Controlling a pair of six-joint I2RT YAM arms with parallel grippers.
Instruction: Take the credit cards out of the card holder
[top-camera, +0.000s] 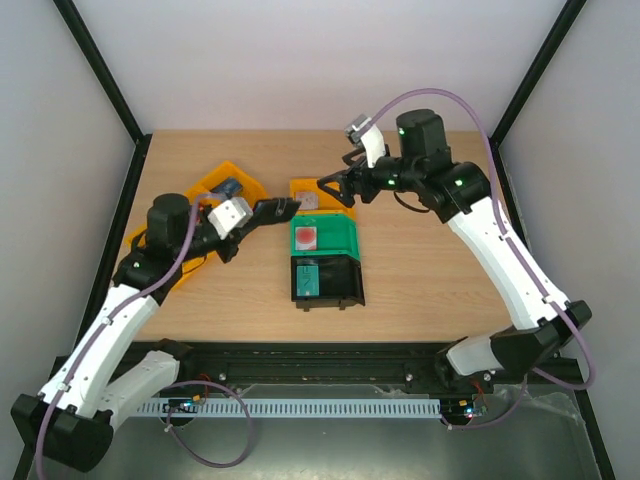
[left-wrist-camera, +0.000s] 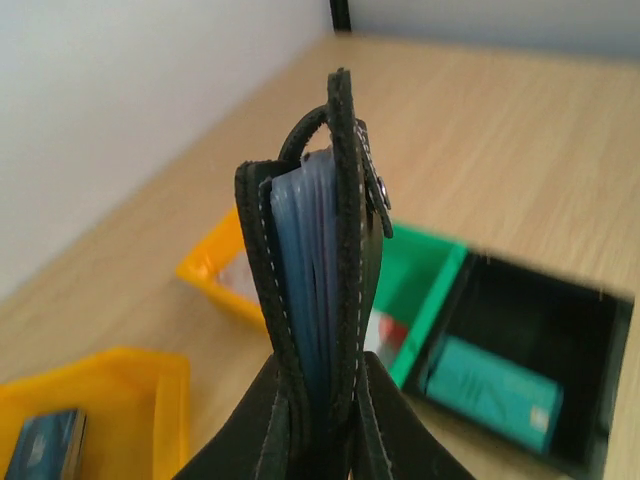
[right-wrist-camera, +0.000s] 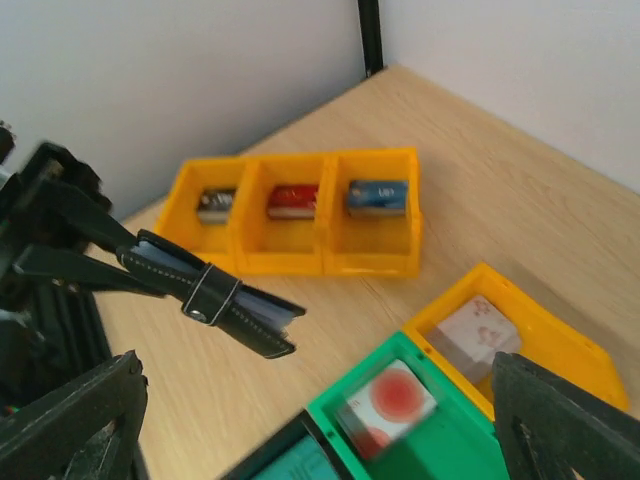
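1. Two things are hard to read: the credit cards cannot be made out anywhere in the card holder (left-wrist-camera: 320, 260); the left wrist view meets it edge-on and shows only blue-grey sleeve edges packed between the black covers; its lower end is cut off at the bottom of that view.
2. Clamped narrow on the card holder, one finger on each cover, the left gripper (left-wrist-camera: 320, 400) holds it clear above the tabletop (top-camera: 430, 270); in the top view it hangs left of centre, between the two arms.
3. Jaws wide apart with nothing between them, the right gripper (right-wrist-camera: 318, 365) shows only its finger ends at the bottom corners of its own view; it is near the card holder's right end but apart from it.
4. Left of the card holder is a three-part yellow tray (right-wrist-camera: 300, 258) with a dark, a red and a blue pack, one per compartment; what the packs are I cannot tell; to the right a small yellow bin (right-wrist-camera: 560, 335) holds pale cards (right-wrist-camera: 475, 330), a green bin (right-wrist-camera: 455, 450) a red-spotted card (right-wrist-camera: 392, 400), a black bin (left-wrist-camera: 580, 330) a teal card (left-wrist-camera: 490, 385); these three run far to near.
5. Only the right wrist view shows the card holder side-on, folded shut with a strap round it; the top view gives just a dark sliver.
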